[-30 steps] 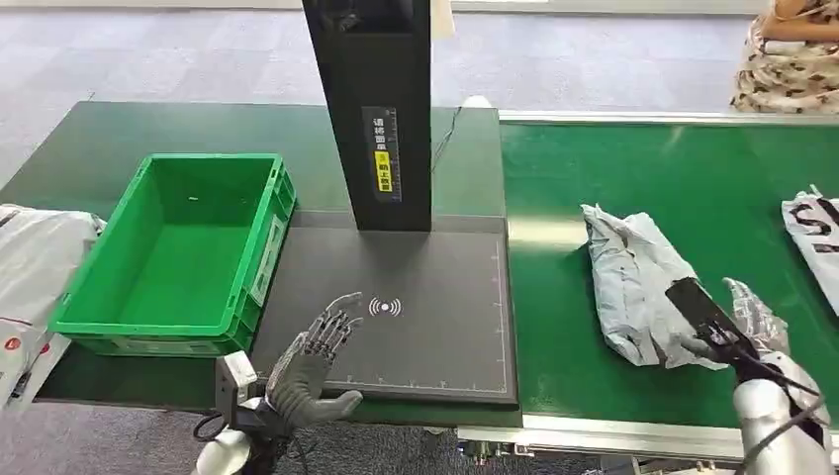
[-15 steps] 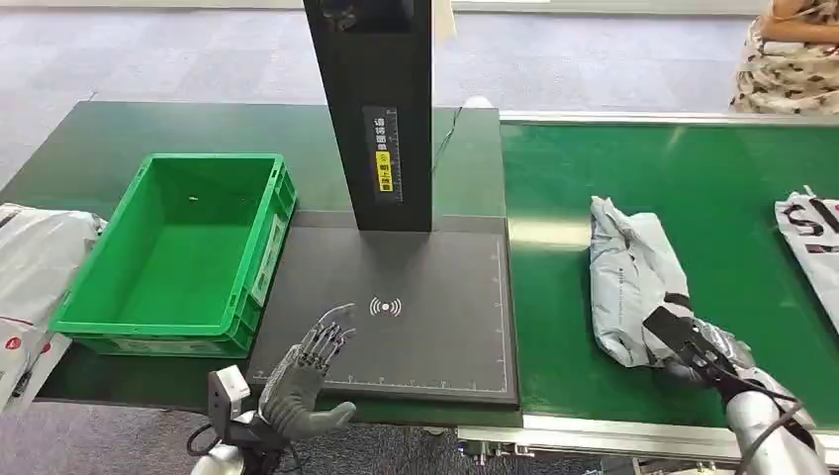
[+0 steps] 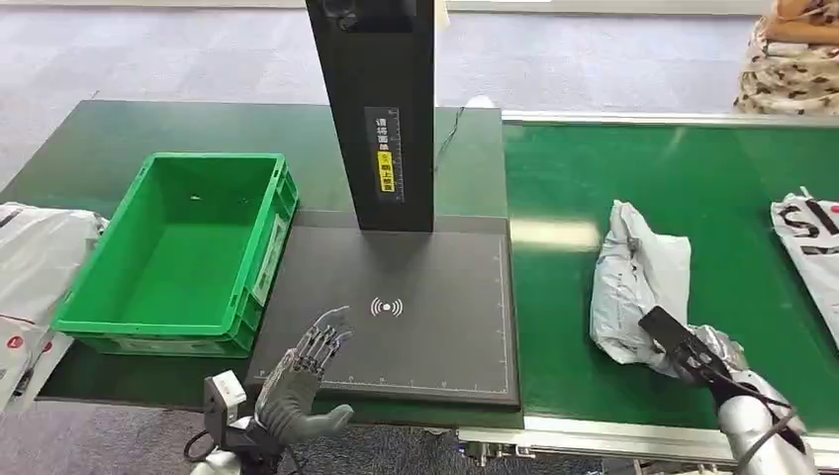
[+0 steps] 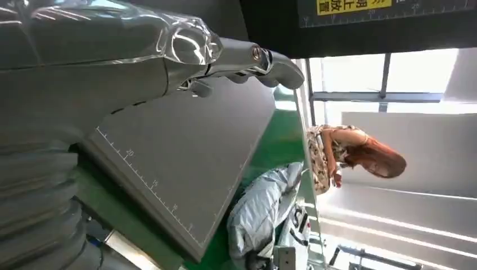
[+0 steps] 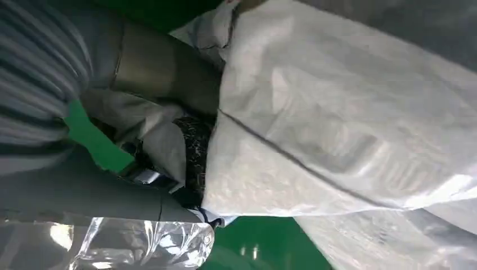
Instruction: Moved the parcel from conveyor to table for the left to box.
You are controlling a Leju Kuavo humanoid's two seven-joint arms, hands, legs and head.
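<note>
The head view looks down over table (image 3: 119,148) and conveyor (image 3: 732,168), while the left wrist view looks across the scanner pad and only the right one sits close to the parcel (image 3: 633,287) at the conveyor's near edge.

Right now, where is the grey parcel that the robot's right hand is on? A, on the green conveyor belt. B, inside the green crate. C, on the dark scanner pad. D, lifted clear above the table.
A: the grey parcel lies on the green conveyor belt, with the right hand at its near end, while the green crate holds no parcel.
</note>
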